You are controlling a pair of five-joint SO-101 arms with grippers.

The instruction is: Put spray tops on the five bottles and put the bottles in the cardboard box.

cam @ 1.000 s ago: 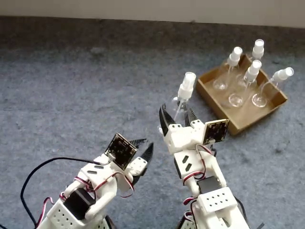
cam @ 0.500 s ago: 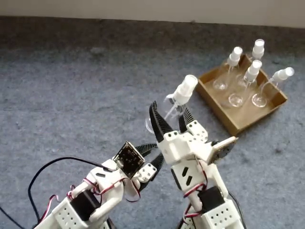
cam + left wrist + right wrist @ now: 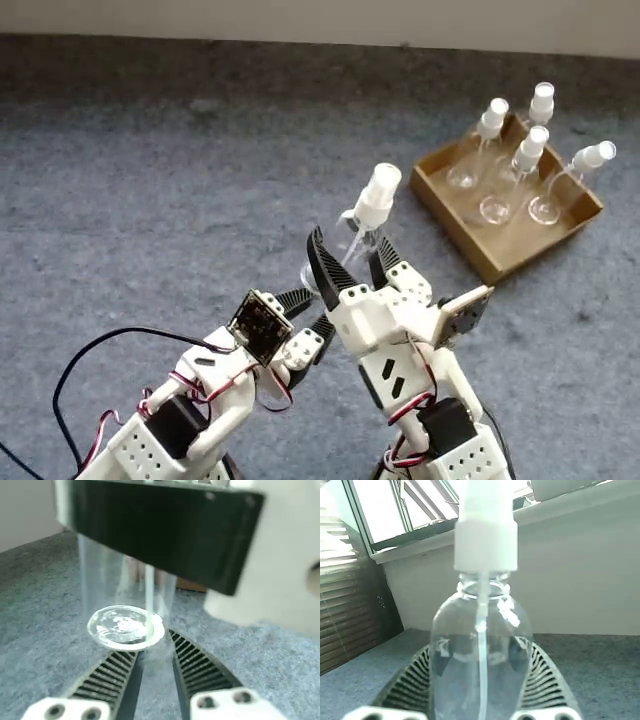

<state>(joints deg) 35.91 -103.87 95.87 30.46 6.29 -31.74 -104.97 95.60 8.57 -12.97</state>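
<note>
Near the cardboard box [image 3: 450, 232], bottle [image 3: 352, 232]: tilted, spray top [image 3: 377, 193] on
Right gripper [image 3: 347, 246]: clamped on the bottle
Left gripper [image 3: 308, 312]: parted (narrowly), by its base

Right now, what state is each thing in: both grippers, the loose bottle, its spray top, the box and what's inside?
Right gripper: shut on the fifth bottle.
Left gripper: open, close to that bottle's base.
Fifth bottle: clear, tilted, outside the box.
Spray top: on the neck; tightness cannot be told.
Cardboard box: open-topped, four capped bottles standing inside.
</note>
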